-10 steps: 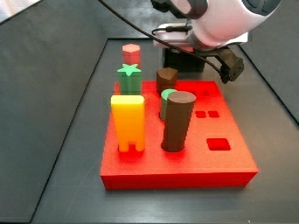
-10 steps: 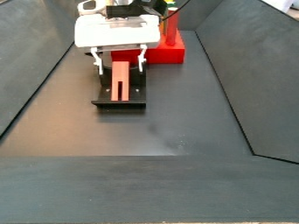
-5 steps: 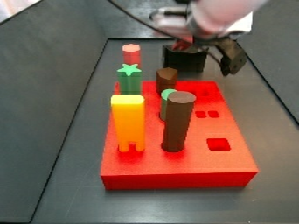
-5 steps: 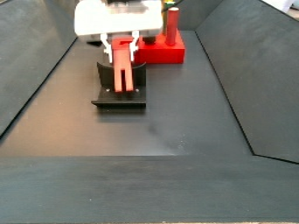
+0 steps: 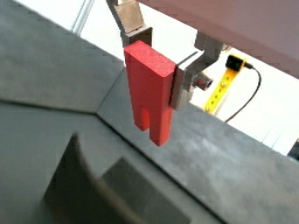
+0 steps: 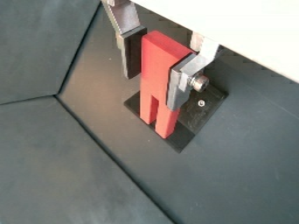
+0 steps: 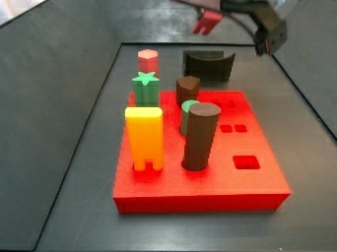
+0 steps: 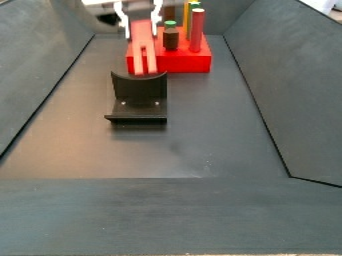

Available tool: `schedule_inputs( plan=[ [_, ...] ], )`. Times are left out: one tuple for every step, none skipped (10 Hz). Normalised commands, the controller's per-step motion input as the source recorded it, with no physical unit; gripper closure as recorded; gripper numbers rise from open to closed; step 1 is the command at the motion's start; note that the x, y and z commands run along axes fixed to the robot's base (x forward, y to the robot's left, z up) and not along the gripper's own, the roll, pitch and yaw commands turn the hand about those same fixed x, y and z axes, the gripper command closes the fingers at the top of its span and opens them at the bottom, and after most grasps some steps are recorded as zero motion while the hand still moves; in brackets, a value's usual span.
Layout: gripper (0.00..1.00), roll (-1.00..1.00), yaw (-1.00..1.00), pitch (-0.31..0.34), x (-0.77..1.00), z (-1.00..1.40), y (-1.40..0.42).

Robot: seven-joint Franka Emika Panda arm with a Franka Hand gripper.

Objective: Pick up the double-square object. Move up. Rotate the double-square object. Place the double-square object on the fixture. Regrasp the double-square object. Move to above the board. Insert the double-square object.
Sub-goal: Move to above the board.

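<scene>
The gripper [image 5: 163, 59] is shown raised above the floor, its two flat silver fingers [image 5: 131, 22] pinched on the double-square object [image 5: 149, 90], which hangs lengthwise below them. The red-pink bar is gripped near its upper end, one finger against each narrow side, and its lower end, notched by the lengthwise groove, is free in the air. In both wrist views the same grasp is seen, with the gripper [image 6: 158, 59] closed about the bar [image 6: 160, 83].

Directly beneath the held bar the fixture [image 6: 184, 122] is seen on the dark floor, clear of the bar's lower tip. In a side view the fixture [image 8: 139, 98] lies below the gripper [image 8: 140, 17], and the bar [image 8: 142, 51] is suspended between the two, apart from the fixture.

The board [image 7: 250, 180] lies beyond the fixture [image 7: 207, 66] as seen from the gripper, well apart from the held bar. Upright on the board are a yellow-orange peg [image 7: 144, 138], a dark brown cylinder peg [image 7: 200, 137], a green star-topped peg [image 7: 145, 88] and a red hexagonal-topped peg [image 7: 149, 61]. In this side view only part of the gripper [image 7: 242, 15] is visible at the frame's upper edge, blurred, above the fixture; the bar can be made out there.
</scene>
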Motion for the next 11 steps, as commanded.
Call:
schedule_inputs(
  plan=[
    [1.00, -0.05, 0.12, 0.100, -0.10, 1.00, -0.06],
    [1.00, -0.05, 0.12, 0.061, -0.09, 1.00, -0.05],
    [1.00, -0.05, 0.11, 0.027, -0.08, 1.00, -0.05],
    [1.00, -0.04, 0.09, 0.006, -0.08, 1.00, -0.05],
    [1.00, -0.04, 0.07, -0.002, -0.07, 1.00, -0.05],
    [1.00, -0.04, 0.05, -0.002, -0.07, 1.00, -0.04],
    [1.00, -0.04, 0.03, 0.002, -0.06, 1.00, -0.04],
    [1.00, -0.05, 0.02, 0.010, -0.05, 0.87, -0.03],
    [1.00, -0.05, 0.01, 0.028, -0.03, 0.63, -0.02],
    [1.00, -0.05, 0.00, 0.049, -0.02, 0.45, -0.02],
    [1.00, -0.05, 0.00, 0.077, 0.00, 0.22, -0.02]
  ],
)
